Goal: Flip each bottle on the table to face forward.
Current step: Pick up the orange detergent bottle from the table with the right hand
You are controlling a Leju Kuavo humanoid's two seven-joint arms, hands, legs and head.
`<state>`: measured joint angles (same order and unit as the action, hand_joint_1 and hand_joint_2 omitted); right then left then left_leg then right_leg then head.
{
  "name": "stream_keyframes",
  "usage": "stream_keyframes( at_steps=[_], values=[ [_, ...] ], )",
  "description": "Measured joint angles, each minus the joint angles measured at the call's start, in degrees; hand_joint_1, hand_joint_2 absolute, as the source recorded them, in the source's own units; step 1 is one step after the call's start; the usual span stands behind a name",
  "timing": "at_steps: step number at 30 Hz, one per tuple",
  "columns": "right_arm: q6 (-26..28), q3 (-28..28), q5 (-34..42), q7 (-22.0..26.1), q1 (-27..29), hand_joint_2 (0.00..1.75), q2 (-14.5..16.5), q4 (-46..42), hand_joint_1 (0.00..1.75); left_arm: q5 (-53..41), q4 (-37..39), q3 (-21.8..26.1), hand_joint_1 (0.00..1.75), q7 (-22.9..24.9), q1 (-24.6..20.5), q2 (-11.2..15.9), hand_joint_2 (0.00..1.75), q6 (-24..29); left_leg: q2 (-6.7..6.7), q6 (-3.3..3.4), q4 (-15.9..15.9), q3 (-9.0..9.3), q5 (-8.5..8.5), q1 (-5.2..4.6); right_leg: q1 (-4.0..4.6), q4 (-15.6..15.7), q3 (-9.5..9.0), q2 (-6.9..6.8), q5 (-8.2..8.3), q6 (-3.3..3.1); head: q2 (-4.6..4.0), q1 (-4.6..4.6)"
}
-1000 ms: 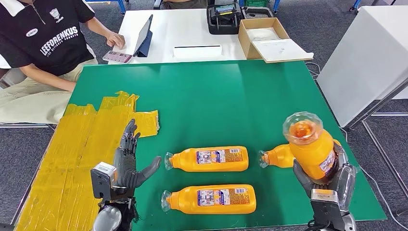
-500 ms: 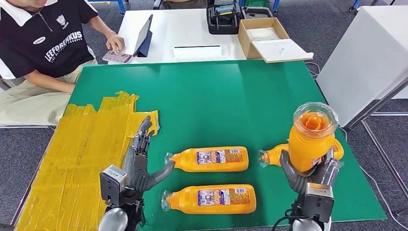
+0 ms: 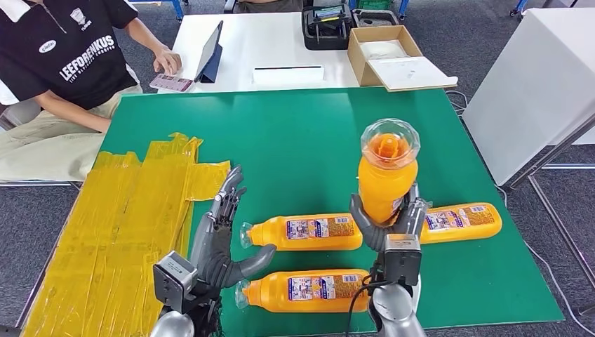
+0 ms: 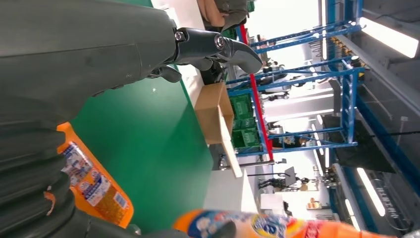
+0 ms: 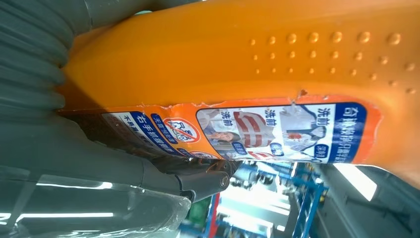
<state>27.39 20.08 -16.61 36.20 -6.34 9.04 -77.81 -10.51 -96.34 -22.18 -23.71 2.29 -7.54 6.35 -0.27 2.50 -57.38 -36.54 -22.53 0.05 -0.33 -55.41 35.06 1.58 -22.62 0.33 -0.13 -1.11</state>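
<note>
On the green table top [image 3: 316,140], three orange plastic bottles with clear caps lie on their sides and a fourth is held upright above them. The right hand [image 3: 387,226] grips the raised orange bottle [image 3: 384,175] around its lower body, cap pointing up toward the camera; in the right wrist view the same bottle [image 5: 277,64] sits against the palm with its printed label showing.

Directly behind that hand, at about 3 o'clock from it, lies the far-right orange bottle [image 3: 459,221], partly hidden by the hand and the raised bottle. At 9 o'clock from the right hand lies the middle orange bottle [image 3: 305,232], label up, cap pointing left. Just below it, toward 6 o'clock, lies the near orange bottle [image 3: 307,290], also cap left.

The left hand [image 3: 223,242] holds nothing, fingers spread wide and stretched forward, thumb reaching close to the cap of the middle bottle; whether it touches is unclear.

At 9 o'clock on the table lies a patch of crinkled yellow tape sheets [image 3: 119,217]. At 11 o'clock a seated person in a black shirt [image 3: 63,56] rests a hand by a dark tablet [image 3: 210,53] on a white desk [image 3: 259,42]. At 1 o'clock on that desk sits an open cardboard box [image 3: 389,53], with a black case [image 3: 326,27] beside it.
</note>
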Motion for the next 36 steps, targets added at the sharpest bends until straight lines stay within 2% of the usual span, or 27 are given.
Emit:
stream_keyframes(
  at_steps=[11, 19, 36],
  values=[
    [-2.4, 8.2, -0.4, -0.2, -4.0, 1.75, 2.5, 5.2, 1.75, 1.7, -2.1, -0.4, 0.0, 0.7, -0.4, 0.1, 1.75, 0.2, 0.0, -0.01, 0.0, -0.02, 0.0, -0.02, -0.02, 0.0, 0.01, 0.0, 0.0, 0.0, 0.0, 0.02],
    [-1.7, 14.6, -1.0, -0.5, -5.9, 1.75, 3.5, 11.6, 1.75, 4.1, -1.6, -0.9, 0.0, 0.7, -1.9, 0.3, 1.75, -0.4, -0.01, -0.02, 0.0, -0.02, 0.01, -0.02, -0.01, 0.0, 0.02, -0.02, 0.0, 0.0, 0.0, 0.02],
    [-3.6, 21.9, -2.2, -1.2, -8.6, 1.75, 4.3, 22.5, 1.75, 6.7, 0.5, -1.8, 0.0, 0.8, -3.7, 0.9, 1.75, 1.2, -0.01, -0.02, 0.0, -0.03, 0.01, -0.02, -0.02, 0.0, 0.03, -0.02, 0.0, 0.0, 0.0, 0.03]
  ],
)
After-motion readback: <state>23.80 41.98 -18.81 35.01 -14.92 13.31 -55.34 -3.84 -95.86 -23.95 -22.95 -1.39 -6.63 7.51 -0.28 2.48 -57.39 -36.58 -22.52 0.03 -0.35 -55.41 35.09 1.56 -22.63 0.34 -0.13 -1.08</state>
